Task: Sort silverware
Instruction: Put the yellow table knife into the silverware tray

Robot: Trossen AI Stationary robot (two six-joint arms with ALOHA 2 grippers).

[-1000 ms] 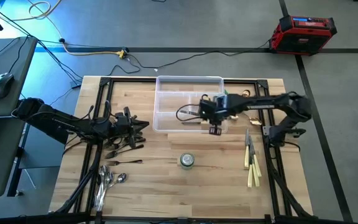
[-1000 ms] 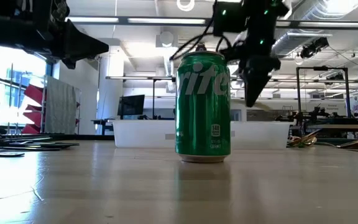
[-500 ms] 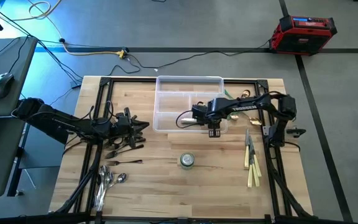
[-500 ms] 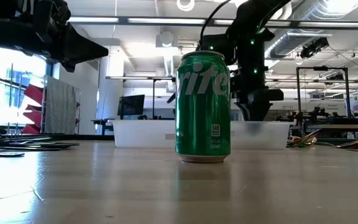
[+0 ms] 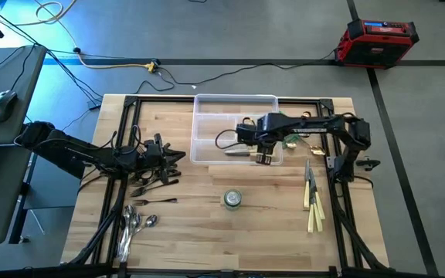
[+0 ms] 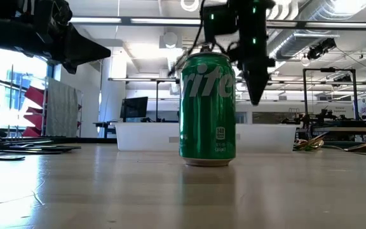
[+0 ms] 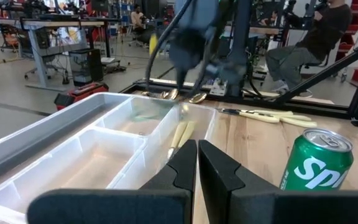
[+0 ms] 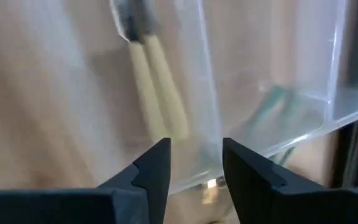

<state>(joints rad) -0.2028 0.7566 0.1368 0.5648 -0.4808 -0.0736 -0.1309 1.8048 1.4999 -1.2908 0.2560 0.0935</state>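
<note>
1. My right fingers [image 5: 263, 159] hang over the near edge of the clear tray [image 5: 207, 104], parted and empty.
2. Below them, two cream-handled knives [image 8: 157, 87] lie in the tray's near compartment.
3. More cream-handled knives [image 5: 312, 199] lie on the worktop [image 5: 199, 216] to my right, forks [image 5: 151, 185] and spoons [image 5: 132, 224] to my left.
4. My left fingers [image 5: 178, 156] hover above the forks, pressed together and holding nothing.
5. A green can [image 6: 208, 109] stands near the worktop's middle.
</note>
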